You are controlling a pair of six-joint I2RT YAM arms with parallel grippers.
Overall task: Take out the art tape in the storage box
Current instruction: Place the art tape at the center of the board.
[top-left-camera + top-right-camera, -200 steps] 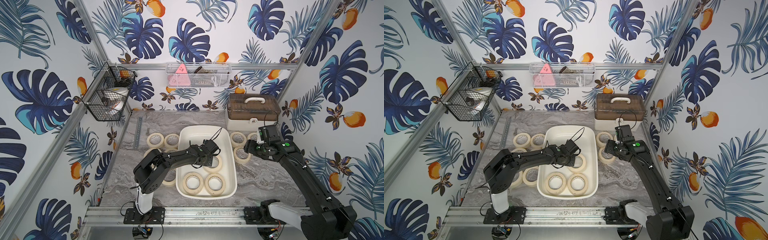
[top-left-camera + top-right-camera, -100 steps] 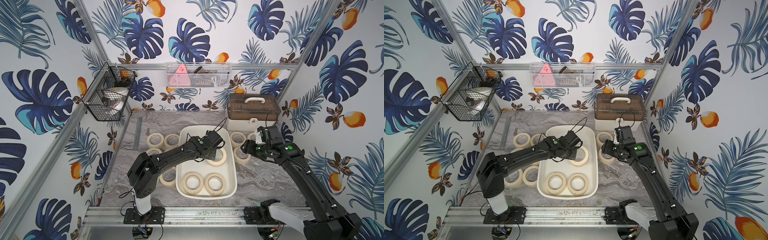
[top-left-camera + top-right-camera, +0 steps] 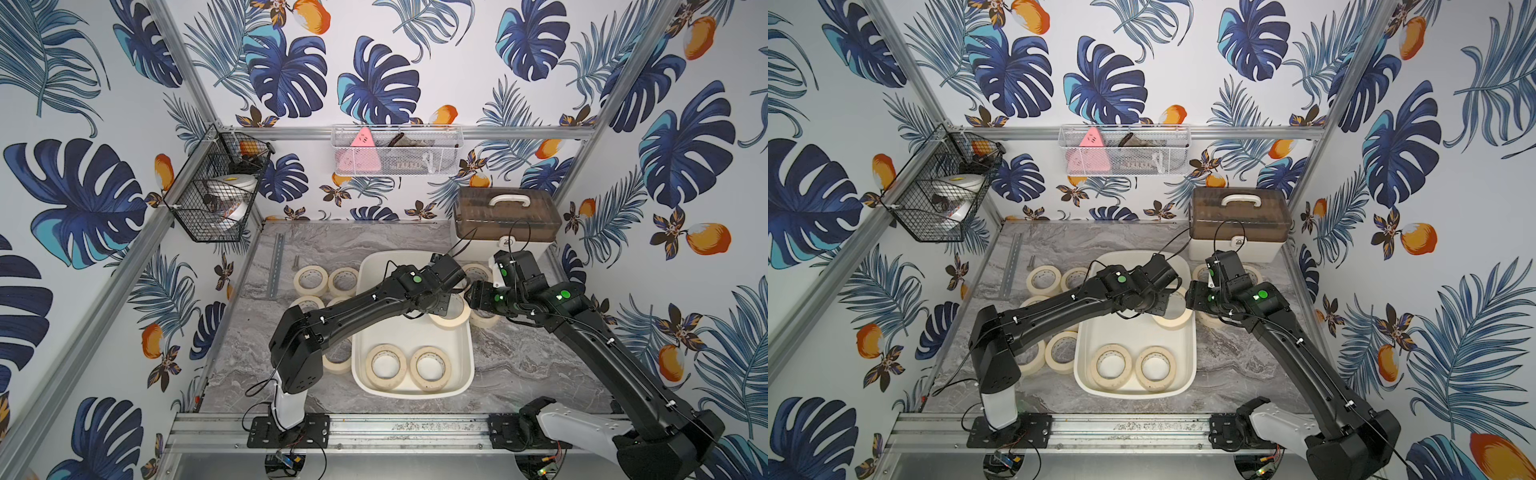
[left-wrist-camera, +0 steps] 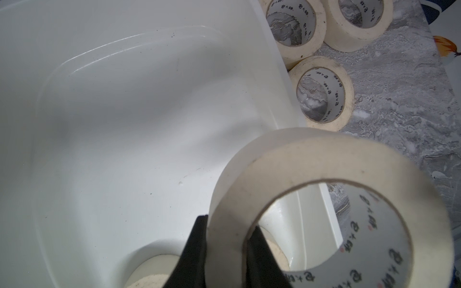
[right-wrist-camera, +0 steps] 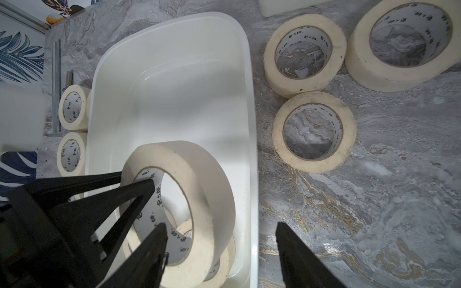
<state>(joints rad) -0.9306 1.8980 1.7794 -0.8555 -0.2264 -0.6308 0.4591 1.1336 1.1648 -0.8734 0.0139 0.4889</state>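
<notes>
Several art tape rolls point(image 3: 311, 292) lie flat on the grey worktop point(image 3: 249, 332) to the left of the storage box point(image 3: 471, 357). Inside the box, two rolls point(image 3: 386, 349) sit side by side at the near end; the rest of its floor is bare. Further right, the left claw point(image 4: 227, 230) pinches the wall of a third roll, the held roll point(image 4: 311, 159), with one finger inside the hole and one outside. A second ago this roll lay flat in the box. Now it hangs tilted on edge, clear of the floor, above the box's right rim. The right claw point(image 5: 220, 224) has swung in beside it, jaws wide apart and empty; whether it touches the roll I cannot tell. More rolls point(image 5: 314, 165) rest on the worktop right of the box. This looks like a handover or a drop over the rim, leaving two rolls to remove.
</notes>
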